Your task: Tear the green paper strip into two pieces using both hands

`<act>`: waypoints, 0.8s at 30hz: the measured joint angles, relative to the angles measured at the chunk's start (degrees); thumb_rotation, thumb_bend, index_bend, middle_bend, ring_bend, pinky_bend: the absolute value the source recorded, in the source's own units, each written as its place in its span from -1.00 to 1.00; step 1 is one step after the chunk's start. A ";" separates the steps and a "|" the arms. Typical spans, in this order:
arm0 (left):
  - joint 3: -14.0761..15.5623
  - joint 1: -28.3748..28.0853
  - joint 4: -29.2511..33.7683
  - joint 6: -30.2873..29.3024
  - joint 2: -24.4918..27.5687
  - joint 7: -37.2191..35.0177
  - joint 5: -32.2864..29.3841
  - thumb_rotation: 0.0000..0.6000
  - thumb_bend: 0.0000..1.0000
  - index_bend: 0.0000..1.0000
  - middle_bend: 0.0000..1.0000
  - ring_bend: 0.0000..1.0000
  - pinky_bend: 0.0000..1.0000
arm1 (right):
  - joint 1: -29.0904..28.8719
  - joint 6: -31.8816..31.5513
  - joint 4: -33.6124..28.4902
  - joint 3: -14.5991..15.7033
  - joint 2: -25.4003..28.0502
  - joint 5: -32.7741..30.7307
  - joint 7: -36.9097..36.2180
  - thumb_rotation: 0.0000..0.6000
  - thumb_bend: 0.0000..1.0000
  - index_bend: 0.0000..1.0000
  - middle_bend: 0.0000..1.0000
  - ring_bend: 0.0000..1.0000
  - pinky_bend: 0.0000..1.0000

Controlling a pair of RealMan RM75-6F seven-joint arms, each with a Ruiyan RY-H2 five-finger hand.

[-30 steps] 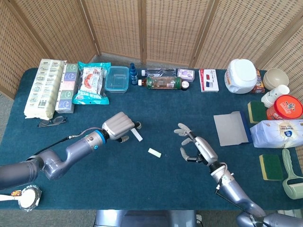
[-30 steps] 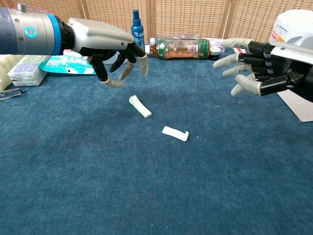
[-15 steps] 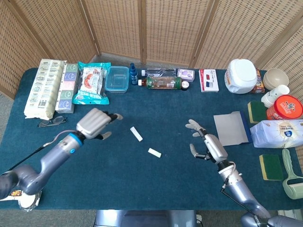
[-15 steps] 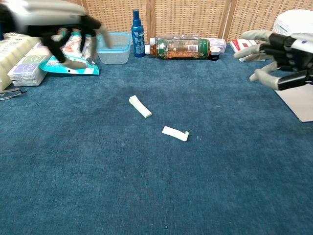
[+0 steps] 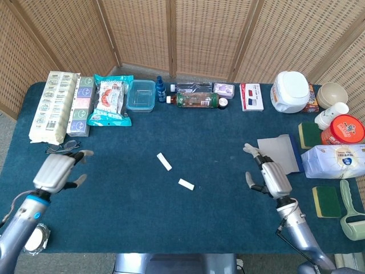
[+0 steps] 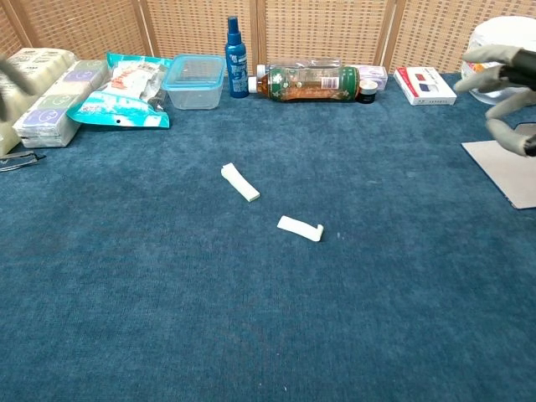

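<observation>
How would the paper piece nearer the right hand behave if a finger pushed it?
The nearer paper piece looks thin and small, so probably very light: likely to slide or flip on the blue cloth. Its curled-up end suggests it is floppy and would bend rather than resist.

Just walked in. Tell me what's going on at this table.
A two-armed robot had a green paper strip to tear, and that looks done: two pieces lie apart on the blue table, touching neither hand. The left hand is out near the table's left edge and the right hand sits by a grey sheet on the right. Both hold nothing, fingers apart. Packets, bottles and tubs line the far and right edges.
</observation>
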State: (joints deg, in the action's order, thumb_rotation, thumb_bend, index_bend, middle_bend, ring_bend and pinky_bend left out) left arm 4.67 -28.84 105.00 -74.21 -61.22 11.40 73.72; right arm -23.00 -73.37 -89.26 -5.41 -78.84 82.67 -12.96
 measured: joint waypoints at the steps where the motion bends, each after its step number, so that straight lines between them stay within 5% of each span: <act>1: 0.53 1.52 -0.03 -1.55 -0.06 -0.07 0.25 1.00 -0.42 -0.51 -0.15 -0.13 0.26 | 0.53 -0.68 0.06 0.26 0.23 0.00 1.98 1.00 0.12 -0.88 -0.61 -0.77 -0.52; 12: 3.80 16.69 -2.89 -16.51 -2.29 -4.54 5.57 1.00 -0.42 -0.51 -0.15 -0.14 0.26 | 6.88 -8.86 -3.82 2.03 3.20 -0.07 17.14 1.00 0.12 -0.85 -0.59 -0.77 -0.52; 24: 1.98 19.30 -1.58 -16.01 -1.90 -5.03 8.79 1.00 -0.42 -0.51 -0.16 -0.15 0.21 | 10.31 -10.90 -5.13 2.95 4.42 1.27 18.16 1.00 0.12 -0.83 -0.58 -0.77 -0.52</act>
State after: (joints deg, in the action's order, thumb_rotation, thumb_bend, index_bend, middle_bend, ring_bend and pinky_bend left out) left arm 6.65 -9.54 103.41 -90.21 -63.12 6.37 82.52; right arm -12.69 -84.26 -94.39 -2.46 -74.42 83.95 5.21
